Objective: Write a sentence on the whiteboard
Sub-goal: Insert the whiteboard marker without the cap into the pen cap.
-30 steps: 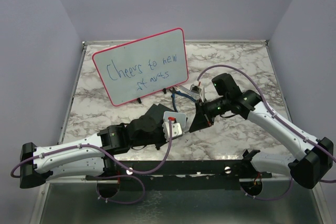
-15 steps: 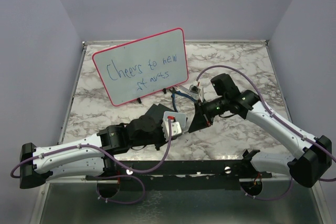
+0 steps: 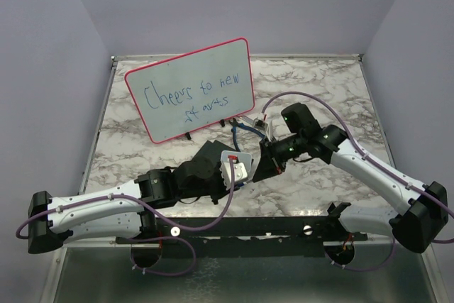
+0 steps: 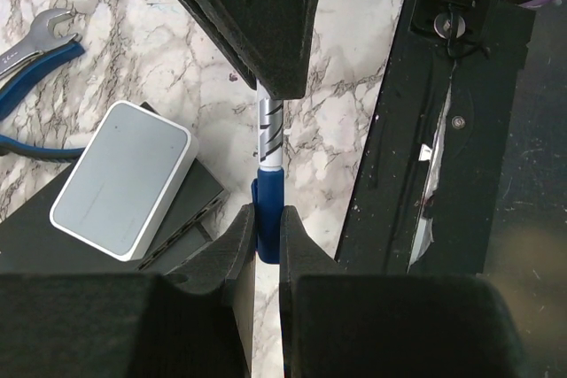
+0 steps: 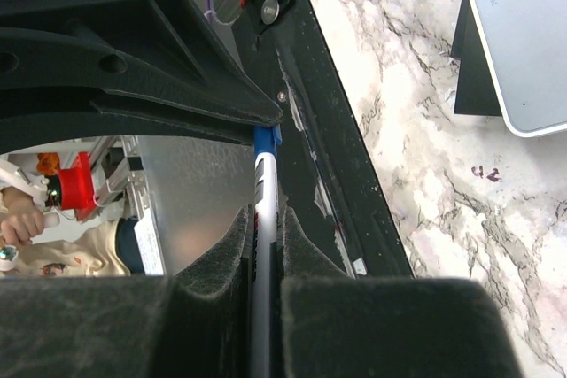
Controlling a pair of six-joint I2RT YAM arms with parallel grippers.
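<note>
One marker (image 4: 270,126) gripped at both ends, left fingers (image 4: 232,250) closed on its blue cap (image 4: 268,196), right fingers (image 5: 306,258) closed on the barrel (image 5: 263,219), whiteboard (image 3: 177,72) propped far left on the surface (image 3: 319,83), bearing the sentence (image 3: 191,97).

A robotics lab cell: plain lilac panels (image 3: 42,69) enclose a marble-patterned surface (image 3: 319,83), a cabled left arm (image 3: 99,211) and right arm (image 3: 369,168) are bolted to a black rail (image 3: 269,228), and a wrench (image 4: 40,33) lies loose.
</note>
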